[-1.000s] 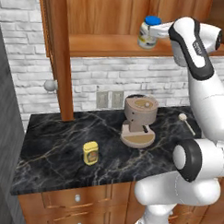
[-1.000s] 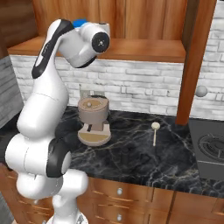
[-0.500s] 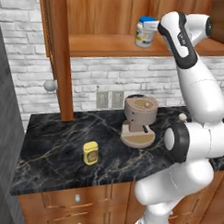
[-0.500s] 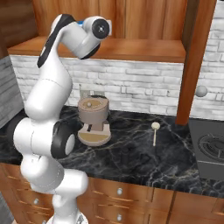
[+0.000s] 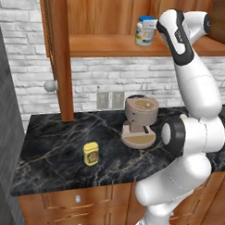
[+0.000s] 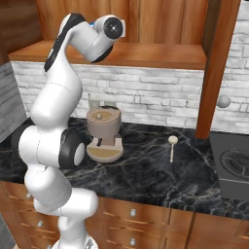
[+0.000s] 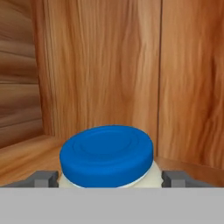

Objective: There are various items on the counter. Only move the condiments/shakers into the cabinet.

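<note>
- Where the cabinet (image 5: 104,21) opens above the desk (image 5: 52,144), the white jar (image 5: 145,31) stands upright on the plank shelf (image 5: 108,43), long axis vertical, blue lid (image 7: 107,155) pointing up.
- In the hand view, the end effector (image 7: 109,178) sits at the jar: its fingertips (image 7: 43,178) flank the jar body just below the lid, one on each side.
- The fingers are spread wide. No gap shows between either tip and the jar; contact cannot be confirmed.
- In the left base view, the arm reaches up to shelf height, the hand just right of the jar.
- The yellow squeeze bottle (image 5: 90,153) stands upright on the desk, long axis vertical, cap up, well left of the coffee machine (image 5: 140,121).
- The coffee machine stands near the desk's back edge, in front of the brick wall (image 5: 111,77).
- The wooden spoon (image 6: 172,147) lies flat on the desk, right of the coffee machine in the right base view, long axis running front to back, bowl end toward the wall.
- The black shaker cannot be made out with certainty.
- The cabinet door (image 5: 59,56) stands open, edge-on toward the camera, with a round knob (image 5: 50,85).
</note>
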Motion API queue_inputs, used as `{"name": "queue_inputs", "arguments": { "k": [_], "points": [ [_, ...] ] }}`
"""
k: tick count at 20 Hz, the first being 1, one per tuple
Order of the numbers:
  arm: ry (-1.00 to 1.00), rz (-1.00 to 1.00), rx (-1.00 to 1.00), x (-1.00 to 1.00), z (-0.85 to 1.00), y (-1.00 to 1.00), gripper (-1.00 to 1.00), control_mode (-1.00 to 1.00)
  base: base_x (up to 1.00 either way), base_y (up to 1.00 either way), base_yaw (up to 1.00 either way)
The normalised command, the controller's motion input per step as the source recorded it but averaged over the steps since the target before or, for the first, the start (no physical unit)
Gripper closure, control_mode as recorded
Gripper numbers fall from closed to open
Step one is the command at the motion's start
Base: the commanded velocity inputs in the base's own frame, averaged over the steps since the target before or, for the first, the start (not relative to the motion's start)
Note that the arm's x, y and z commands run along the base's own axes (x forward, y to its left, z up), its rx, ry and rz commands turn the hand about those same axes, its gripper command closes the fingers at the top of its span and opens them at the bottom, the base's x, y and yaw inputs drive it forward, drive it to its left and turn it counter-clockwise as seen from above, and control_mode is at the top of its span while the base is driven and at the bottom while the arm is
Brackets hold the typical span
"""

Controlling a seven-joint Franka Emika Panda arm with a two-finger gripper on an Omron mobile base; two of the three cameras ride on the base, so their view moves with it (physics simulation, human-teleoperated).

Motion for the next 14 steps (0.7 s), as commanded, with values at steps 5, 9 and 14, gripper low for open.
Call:
{"name": "queue_inputs", "arguments": {
  "k": [5, 9, 14],
  "points": [
    [0.00, 0.00, 0.00, 0.00, 0.00, 0.00, -1.00, -1.00, 0.00, 0.00, 0.00],
    [0.00, 0.00, 0.00, 0.01, 0.00, 0.00, -1.00, -1.00, 0.00, 0.00, 0.00],
    [0.00, -0.03, 0.00, -0.55, -0.04, -0.02, -1.00, -1.00, 0.00, 0.00, 0.00]
  ]
}}
